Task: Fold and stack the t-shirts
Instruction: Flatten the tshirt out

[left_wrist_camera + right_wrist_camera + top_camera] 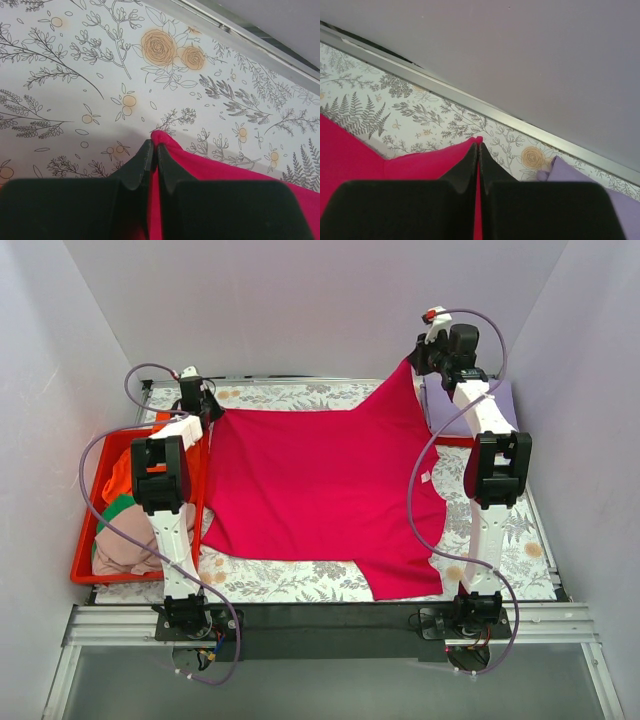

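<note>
Lying spread across the floral table (pixel 300 575), the crimson t-shirt (pixel 320 490) is gripped at its two far corners; other t-shirts (pixel 120 540) sit heaped in the red tray (pixel 80 565). Left wrist: the left gripper (pixel 152 146) is clamped on a crimson corner low over the table. Right wrist: the right gripper (pixel 478 147) is clamped on the raised corner, a lavender t-shirt (pixel 572 172) just beside.

The floral table (pixel 300 582) carries a crimson t-shirt (pixel 320 490), a red tray (pixel 80 545), a lavender t-shirt (pixel 438 412).
</note>
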You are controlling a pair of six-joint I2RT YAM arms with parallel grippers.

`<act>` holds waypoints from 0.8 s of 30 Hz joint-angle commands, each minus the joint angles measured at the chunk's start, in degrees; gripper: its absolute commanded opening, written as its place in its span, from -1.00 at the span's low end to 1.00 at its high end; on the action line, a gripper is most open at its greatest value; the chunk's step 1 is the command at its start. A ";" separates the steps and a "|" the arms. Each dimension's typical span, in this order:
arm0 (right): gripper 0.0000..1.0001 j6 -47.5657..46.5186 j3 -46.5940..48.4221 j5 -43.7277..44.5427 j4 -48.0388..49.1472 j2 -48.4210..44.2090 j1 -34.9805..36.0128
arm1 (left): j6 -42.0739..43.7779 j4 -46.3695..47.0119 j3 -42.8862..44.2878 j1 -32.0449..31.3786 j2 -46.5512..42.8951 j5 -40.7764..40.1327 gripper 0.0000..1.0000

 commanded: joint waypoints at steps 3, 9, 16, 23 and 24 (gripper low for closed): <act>-0.97 0.90 -4.49 -3.75 3.63 -4.12 0.23 | 1.74 -0.05 1.21 0.55 -0.27 0.90 -1.00; -0.97 1.08 -10.30 -5.86 4.24 -9.04 0.40 | 1.65 2.15 0.60 0.56 -0.45 3.54 -1.00; -0.97 1.61 -19.16 -7.44 6.27 -15.64 0.40 | 3.83 6.19 -3.27 0.55 -3.08 6.61 -1.00; -0.97 2.14 -27.78 -9.46 7.67 -22.06 0.75 | 6.57 11.46 -11.26 0.64 -8.62 10.22 -1.00; -0.97 2.14 -28.84 -9.64 7.85 -23.37 0.84 | 6.92 12.60 -12.05 0.56 -9.23 10.57 -1.00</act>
